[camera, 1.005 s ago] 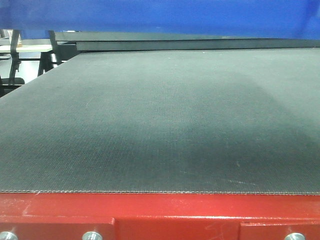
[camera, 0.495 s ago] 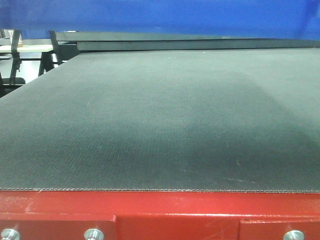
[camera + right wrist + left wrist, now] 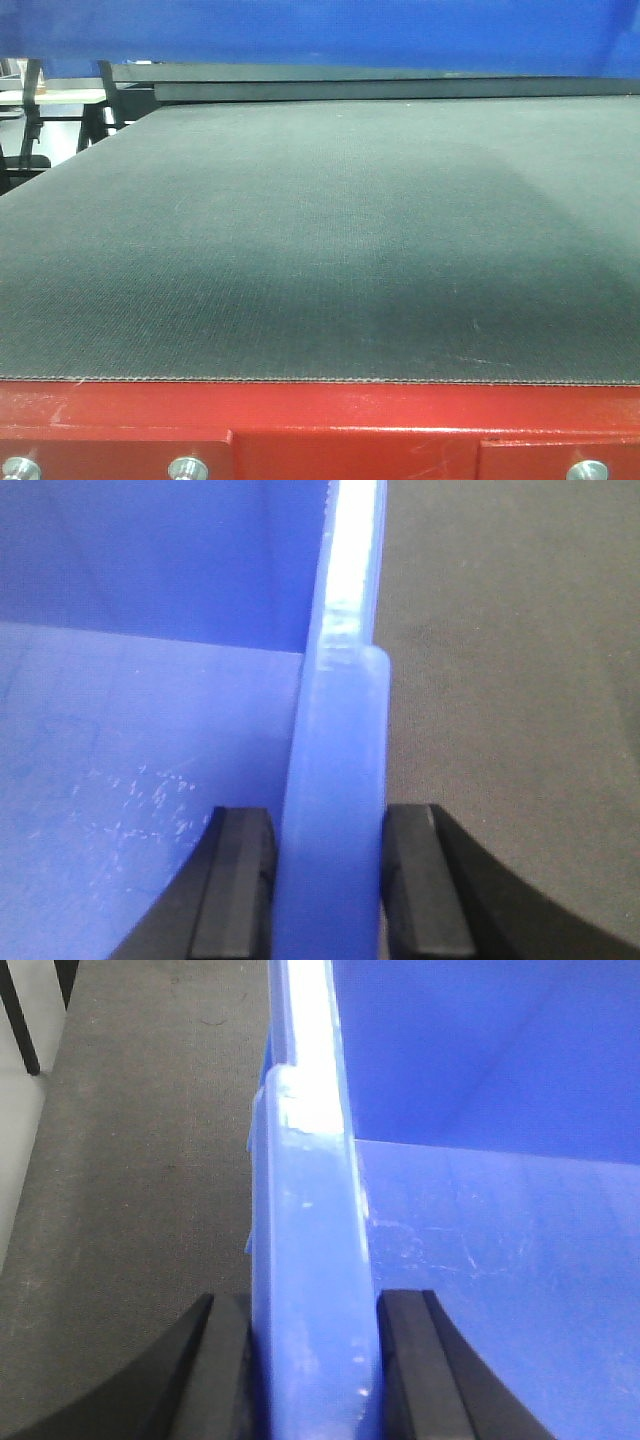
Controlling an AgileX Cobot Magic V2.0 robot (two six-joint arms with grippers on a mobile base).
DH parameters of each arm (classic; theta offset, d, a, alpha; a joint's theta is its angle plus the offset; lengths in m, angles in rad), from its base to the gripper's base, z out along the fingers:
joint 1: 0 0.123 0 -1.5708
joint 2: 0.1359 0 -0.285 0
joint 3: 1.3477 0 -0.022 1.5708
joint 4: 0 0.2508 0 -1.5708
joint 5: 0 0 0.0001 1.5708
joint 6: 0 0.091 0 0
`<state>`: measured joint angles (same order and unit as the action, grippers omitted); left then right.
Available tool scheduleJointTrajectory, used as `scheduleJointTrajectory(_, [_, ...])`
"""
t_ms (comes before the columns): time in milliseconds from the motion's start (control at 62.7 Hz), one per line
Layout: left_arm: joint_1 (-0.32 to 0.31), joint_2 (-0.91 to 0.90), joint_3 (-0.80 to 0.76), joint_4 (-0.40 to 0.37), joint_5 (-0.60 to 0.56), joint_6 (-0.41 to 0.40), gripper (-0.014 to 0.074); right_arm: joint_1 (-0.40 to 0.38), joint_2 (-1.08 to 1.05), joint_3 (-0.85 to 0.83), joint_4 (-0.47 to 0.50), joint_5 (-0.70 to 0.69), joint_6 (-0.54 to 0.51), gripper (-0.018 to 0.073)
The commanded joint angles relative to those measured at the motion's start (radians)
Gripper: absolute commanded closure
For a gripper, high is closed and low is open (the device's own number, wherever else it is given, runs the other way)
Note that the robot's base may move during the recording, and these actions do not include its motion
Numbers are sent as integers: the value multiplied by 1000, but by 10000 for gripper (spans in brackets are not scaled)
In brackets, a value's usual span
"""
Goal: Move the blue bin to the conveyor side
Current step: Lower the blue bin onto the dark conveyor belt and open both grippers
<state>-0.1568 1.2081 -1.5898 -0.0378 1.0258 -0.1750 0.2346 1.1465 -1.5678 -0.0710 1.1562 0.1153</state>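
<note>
Over the belt [image 3: 320,250], I am holding the bin [image 3: 500,1260] aloft: left hand [image 3: 312,1355] and right hand [image 3: 332,880] are each clamping an opposite rim. Carrying appears largely done; lowering and releasing are remaining.

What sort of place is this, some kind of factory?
Probably a factory or warehouse line: a wide dark conveyor on a red bolted frame, and a large blue bin clamped at its rims by the left gripper and right gripper.
</note>
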Motion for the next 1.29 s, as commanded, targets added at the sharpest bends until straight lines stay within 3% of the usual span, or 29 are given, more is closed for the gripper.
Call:
scheduleJointTrajectory(0, [-10,-23,-19,-16,-100,10,616,-1,-12,-14,4,-116,-8,638])
scheduleJointTrajectory(223, [-10,12,73,-5,-114,18,616,-1,69,-14,4,-120,-8,638])
scheduleJointTrajectory(511, [-10,96,242,1,-394,18,616,-1,188,22,4,-258,-8,638])
scheduleJointTrajectory(862, [-10,277,244,4,-497,18,616,-1,278,218,4,-618,-8,638])
scheduleJointTrajectory(1276, [-10,367,244,4,-628,18,616,-1,426,222,4,-721,-8,638])
